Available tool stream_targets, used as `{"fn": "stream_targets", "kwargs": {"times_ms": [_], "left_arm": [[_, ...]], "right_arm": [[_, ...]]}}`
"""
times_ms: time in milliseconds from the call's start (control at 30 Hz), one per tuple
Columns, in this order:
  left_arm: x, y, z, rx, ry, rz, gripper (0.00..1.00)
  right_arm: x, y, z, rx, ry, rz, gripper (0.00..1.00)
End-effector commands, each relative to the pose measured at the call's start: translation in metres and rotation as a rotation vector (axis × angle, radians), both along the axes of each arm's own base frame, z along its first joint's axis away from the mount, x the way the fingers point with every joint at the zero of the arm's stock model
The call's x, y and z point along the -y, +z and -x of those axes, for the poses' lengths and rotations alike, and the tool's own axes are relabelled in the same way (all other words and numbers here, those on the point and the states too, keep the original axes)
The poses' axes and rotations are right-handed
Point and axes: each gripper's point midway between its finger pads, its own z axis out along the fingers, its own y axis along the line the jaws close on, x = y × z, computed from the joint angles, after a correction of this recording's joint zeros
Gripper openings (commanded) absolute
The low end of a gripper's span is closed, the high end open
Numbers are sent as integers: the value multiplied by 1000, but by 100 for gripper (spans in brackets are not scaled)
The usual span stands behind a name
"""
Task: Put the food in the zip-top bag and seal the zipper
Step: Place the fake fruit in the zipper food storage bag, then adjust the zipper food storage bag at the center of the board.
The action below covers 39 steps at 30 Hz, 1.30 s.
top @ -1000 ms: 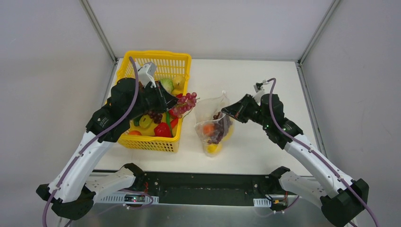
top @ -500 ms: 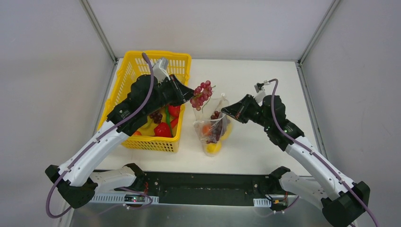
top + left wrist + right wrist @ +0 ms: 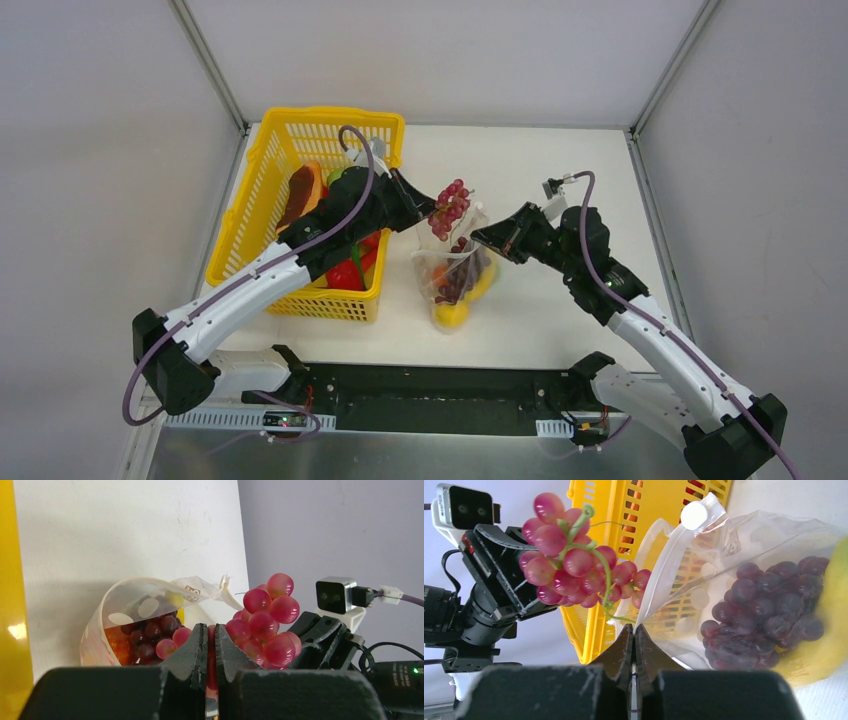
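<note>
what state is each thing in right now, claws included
left claw, shut on red grapes
right claw, shut on zip-top bag edge
red grapes, in the air near the bag mouth
zip-top bag, open, partly filled
yellow basket, holds food

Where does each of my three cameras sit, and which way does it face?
Top external: above and behind the bases, looking down at the table; both arms, yellow basket, zip-top bag.
Left wrist: looks past the left end effector, shut on the red grape bunch, toward the bag's mouth.
Right wrist: behind the right end effector, pinching the bag's edge, facing the basket.
Both wrist views share grapes and bag.
</note>
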Motion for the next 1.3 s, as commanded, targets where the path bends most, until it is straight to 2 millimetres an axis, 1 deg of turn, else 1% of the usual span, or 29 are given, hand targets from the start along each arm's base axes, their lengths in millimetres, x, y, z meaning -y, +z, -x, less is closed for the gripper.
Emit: {"fn": "stream_targets", "kwargs": {"times_ms": [0, 167, 267, 333, 400, 433, 533, 633, 733, 833, 933, 1000, 1100, 1200, 1267], "left_arm": [[12, 7, -9, 15, 18, 61, 0], [10, -17, -6, -31, 14, 11, 0], [3, -31, 0, -60, 7, -75, 0], [0, -38, 3, -79, -4, -116, 0], [2, -43, 8, -92, -34, -147, 0], [2, -45, 10, -98, -46, -175, 1], [-2, -53, 16, -118, -71, -276, 11], [2, -50, 16, -117, -100, -325, 20], [7, -43, 18, -94, -140, -357, 41], [7, -34, 21, -69, -157, -400, 55], [3, -27, 23, -45, -167, -429, 58], [-3, -21, 25, -11, -163, -461, 60], [-15, -14, 30, 29, -168, -514, 66], [-23, -15, 34, 41, -190, -568, 69], [-27, -21, 35, 30, -195, -599, 69]], "right_arm": [[-2, 31, 0, 95, 1, -77, 0], [1, 34, 2, 114, -8, -78, 0], [2, 35, 2, 123, -14, -82, 0], [4, 36, 2, 132, -18, -86, 0], [4, 35, 2, 135, -21, -95, 0], [4, 37, 1, 142, -23, -104, 0], [4, 37, 2, 147, -24, -114, 0], [6, 38, 3, 156, -30, -118, 0], [7, 41, 3, 168, -37, -120, 0], [9, 41, 3, 175, -44, -119, 0], [10, 39, 4, 181, -44, -120, 0], [8, 41, 9, 208, -16, -128, 0], [10, 40, 14, 236, -3, -130, 0], [13, 39, 20, 275, 5, -127, 0], [16, 41, 23, 296, 2, -127, 0]]}}
